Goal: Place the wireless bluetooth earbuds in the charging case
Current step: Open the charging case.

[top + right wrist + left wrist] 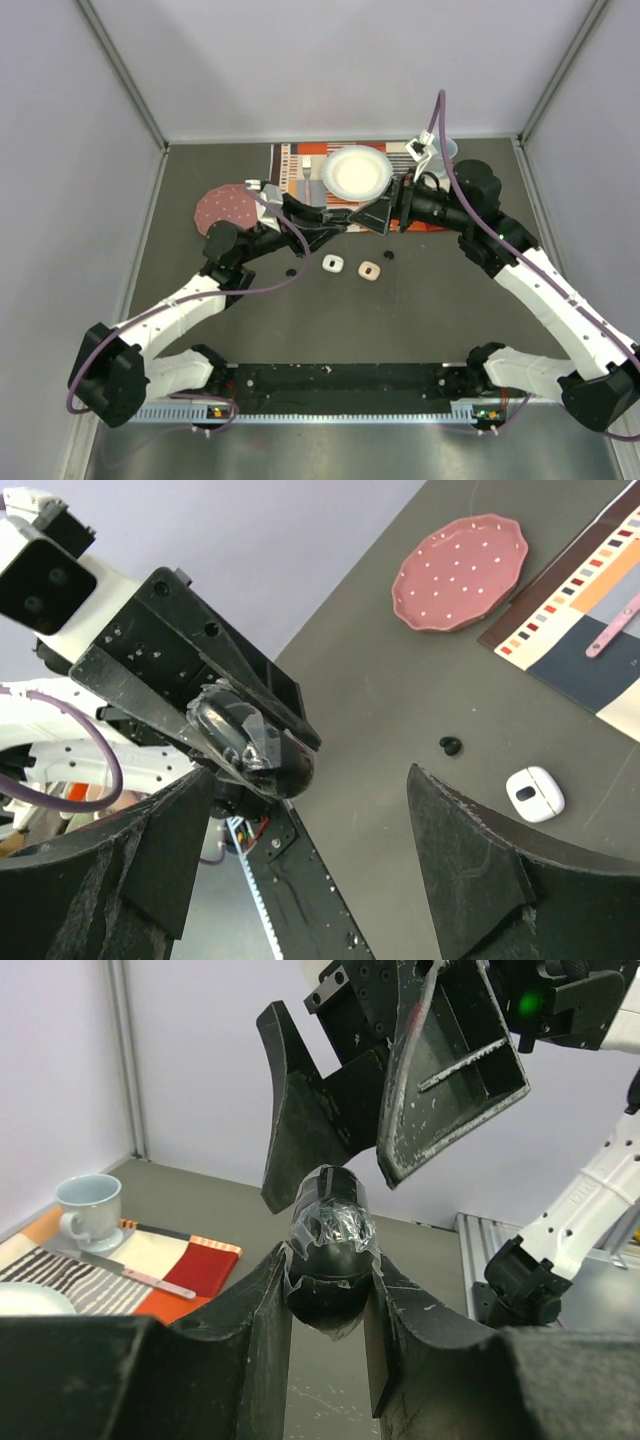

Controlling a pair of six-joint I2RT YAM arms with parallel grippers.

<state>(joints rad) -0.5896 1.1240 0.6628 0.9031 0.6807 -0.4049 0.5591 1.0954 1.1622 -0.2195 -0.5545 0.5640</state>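
Glossy black plastic: the charging case (330, 1235) sits clamped in our left gripper (330, 1268), raised above the table (300, 330).

We judge the case to be light, hard-shelled and slippery, with crinkled clear film across its upper part, so the hold belongs low on its flanks, where our left fingers (262, 1305) already press, leaving the top free. Our right gripper (308, 782) stands wide and empty, its jaws spread to either side just beyond the case's top end. One black earbud (450, 744) lies on the table beside a white case (534, 792), and a second black earbud (388, 256) lies further right, both well below and apart from the grippers. Being tiny and smooth, they will likely skid unless we pinch squarely across the body.
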